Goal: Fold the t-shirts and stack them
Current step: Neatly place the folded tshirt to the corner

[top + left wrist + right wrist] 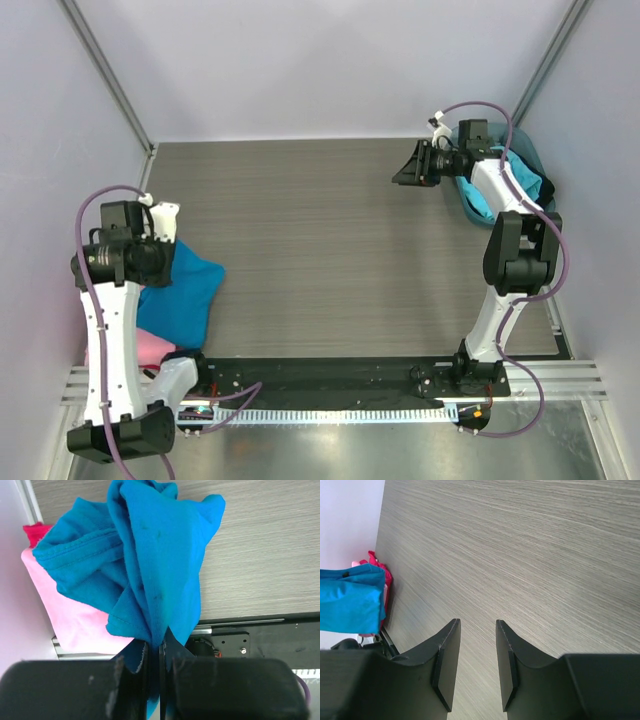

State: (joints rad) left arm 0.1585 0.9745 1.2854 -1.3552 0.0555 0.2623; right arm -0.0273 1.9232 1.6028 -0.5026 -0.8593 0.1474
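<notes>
Two arms: left gripper (160, 652) clenched on the blue t-shirt (150, 555), bunched over the pink t-shirt (75, 615) at the table (320, 250) left edge; right gripper (477, 625) released, empty, near the teal tub (472, 203).

Overhead camera is looking down on the whole table (330, 250). Left wrist camera is sitting close against a blue shirt (150, 555); right wrist camera is viewing it from across the table.
</notes>
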